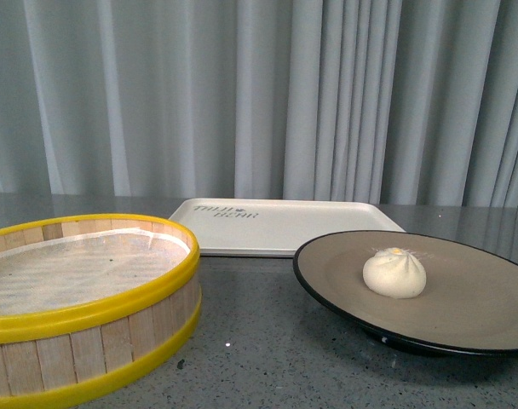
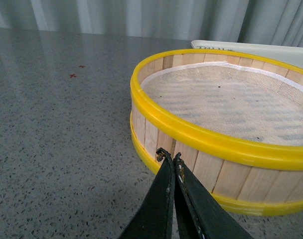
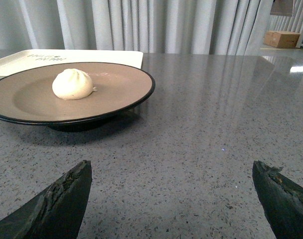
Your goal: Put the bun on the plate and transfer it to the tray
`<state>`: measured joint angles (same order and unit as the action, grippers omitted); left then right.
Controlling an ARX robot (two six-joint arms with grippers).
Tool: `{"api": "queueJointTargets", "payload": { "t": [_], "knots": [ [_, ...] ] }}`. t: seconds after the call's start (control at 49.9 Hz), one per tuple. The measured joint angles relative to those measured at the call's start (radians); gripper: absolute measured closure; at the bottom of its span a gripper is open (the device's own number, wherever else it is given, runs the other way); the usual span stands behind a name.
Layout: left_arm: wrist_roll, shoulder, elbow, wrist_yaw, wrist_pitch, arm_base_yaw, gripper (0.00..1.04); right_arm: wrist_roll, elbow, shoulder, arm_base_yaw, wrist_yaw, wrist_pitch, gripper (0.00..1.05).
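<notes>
Sitting on the plate [image 1: 489, 294] at the right of the bench [image 1: 267, 341]: the bun [image 1: 394, 273].
Cream-white, round and pleated with a yellowish dot, it is resting on the tan inside; the tray [image 1: 310, 226] is lying behind. Left fingers [image 2: 161, 199] are pressing together near the steamer basket [image 1: 89, 315]; right fingers [image 3: 62, 199] are gaping apart.
</notes>
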<state>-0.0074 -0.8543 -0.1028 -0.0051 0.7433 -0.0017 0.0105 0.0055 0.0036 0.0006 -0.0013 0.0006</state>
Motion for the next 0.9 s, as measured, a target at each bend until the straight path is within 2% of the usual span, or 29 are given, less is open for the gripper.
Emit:
{"api": "queueJointTargets", "payload": {
  "t": [0.2,0.281,0.561,0.902],
  "knots": [
    [0.0,0.118,0.04,0.003,-0.077,0.0,1.01,0.0,0.0,0.0,0.0,0.0,0.0,0.08],
    [0.001,0.138,0.076,0.004,-0.05,0.0,1.01,0.0,0.0,0.0,0.0,0.0,0.0,0.08],
    [0.0,0.354,0.077,0.004,-0.248,0.0,1.01,0.0,0.0,0.0,0.0,0.0,0.0,0.08],
    [0.0,0.518,0.077,0.004,-0.404,0.0,1.01,0.0,0.0,0.0,0.0,0.0,0.0,0.08]
  ]
}}
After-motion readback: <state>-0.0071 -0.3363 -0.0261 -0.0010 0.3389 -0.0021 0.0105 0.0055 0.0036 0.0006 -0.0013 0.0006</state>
